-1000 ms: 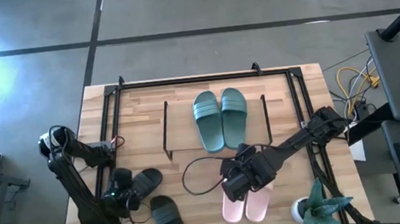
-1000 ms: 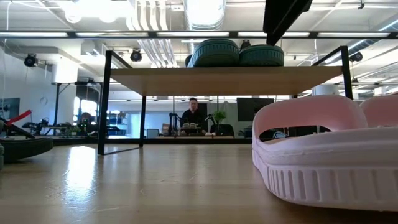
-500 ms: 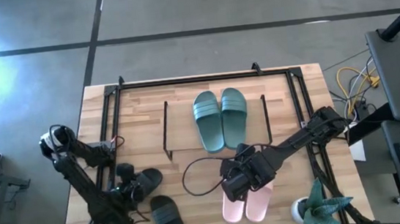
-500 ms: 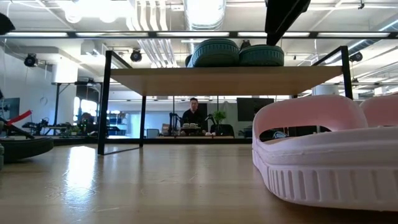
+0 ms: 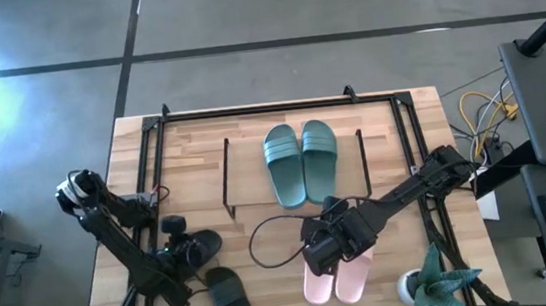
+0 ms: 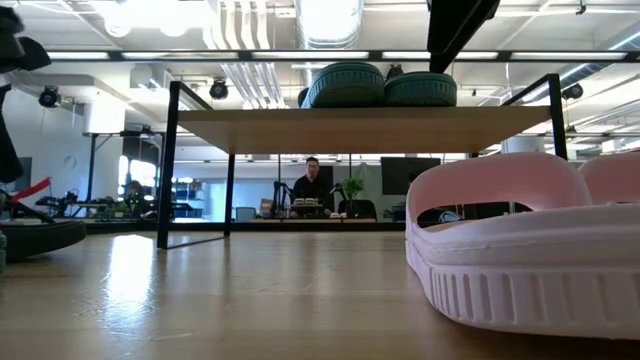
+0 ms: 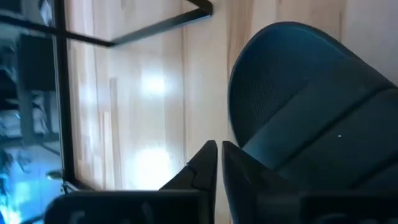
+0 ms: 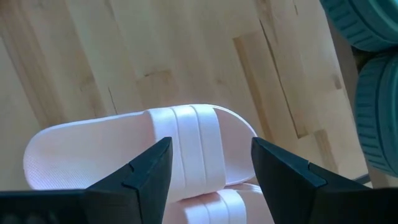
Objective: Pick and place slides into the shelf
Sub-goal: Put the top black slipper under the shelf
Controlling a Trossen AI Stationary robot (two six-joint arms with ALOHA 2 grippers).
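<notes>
The pink slide [image 8: 155, 149], probably light and bendy, is well below the right gripper [image 8: 208, 163], fingers apart; its ribbed strap [image 8: 189, 143] suits gripping. The left gripper [image 7: 217, 163] is closed beside a black slide [image 7: 305, 106].

Two dark, nearly black arms are seen from above, each built of slim tubular links joined by thicker rounded housings. On the left arm [image 5: 122, 250] a pale ring-shaped part is carried at the joint nearest the worktop's left edge, and a thin red wire is visible beside it. The right arm [image 5: 412, 188] is ended by a bulky black wrist block. The left gripper [image 7: 219, 163] is formed of two flat dark fingers. On the right gripper [image 8: 210, 163], two broad, black, angular fingers [image 8: 146, 167] with bevelled tips are shown.
</notes>
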